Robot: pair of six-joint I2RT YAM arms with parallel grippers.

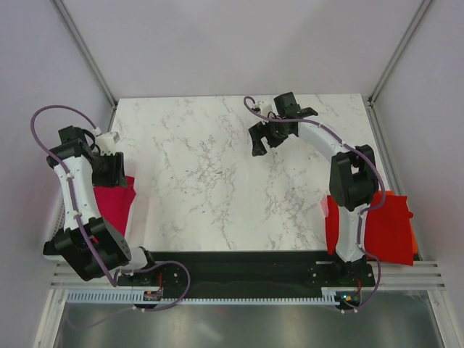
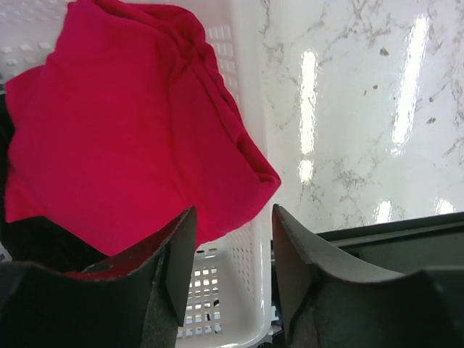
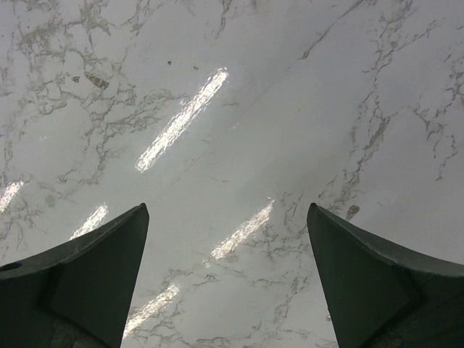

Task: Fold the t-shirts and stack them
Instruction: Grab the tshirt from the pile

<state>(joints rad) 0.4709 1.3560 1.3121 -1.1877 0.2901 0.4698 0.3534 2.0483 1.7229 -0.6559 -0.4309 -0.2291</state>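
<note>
Basket (image 2: 217,32) with one crimson t-shirt (image 2: 123,130), two t-shirts (image 1: 388,225) opposite, left gripper (image 2: 233,217) half-open, right gripper (image 3: 227,210) wide, both empty

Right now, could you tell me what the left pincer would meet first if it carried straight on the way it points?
Most likely the crimson-pink cloth t-shirt, near its lower edge, lying in the white perforated plastic basket. The open left pincer has nothing else ahead; depth is hard to judge.

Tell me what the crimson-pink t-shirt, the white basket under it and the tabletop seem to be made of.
Crimson-pink t-shirt: soft matte cloth, likely knit; it folds and creases.
White basket: probably smooth moulded plastic, with rows of small square holes.
Tabletop: glossy marble or marble-look, grey veins, mirrored lights.
</note>
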